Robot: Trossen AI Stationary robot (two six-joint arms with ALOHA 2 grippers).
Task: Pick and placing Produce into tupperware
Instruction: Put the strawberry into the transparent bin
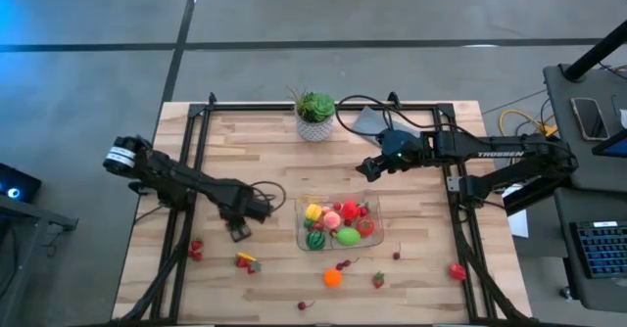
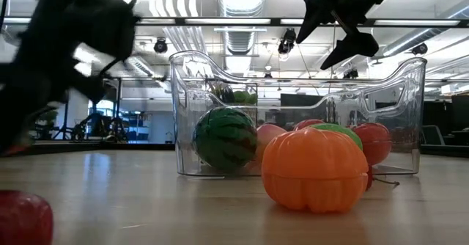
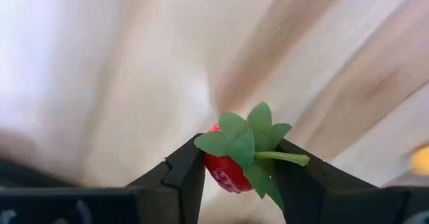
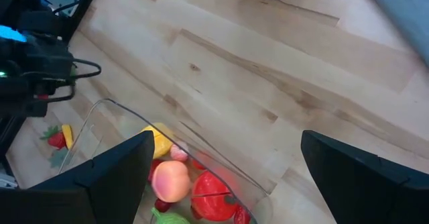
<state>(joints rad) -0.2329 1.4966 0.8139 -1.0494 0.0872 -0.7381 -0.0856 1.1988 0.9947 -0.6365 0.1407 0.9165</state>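
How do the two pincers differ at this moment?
The left pincer is closed on a red strawberry; the right pincer is open and empty. The left is beside the tupperware, the right above its far edge. Both are dark and two-fingered.

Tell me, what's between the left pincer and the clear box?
Only bare wood, seen from above: the left pincer, gripping a strawberry, sits just beside the tupperware.

You have a potted plant (image 1: 314, 115) at the table's (image 1: 265, 156) far edge. A grey cloth (image 1: 369, 120) lies just beside it.
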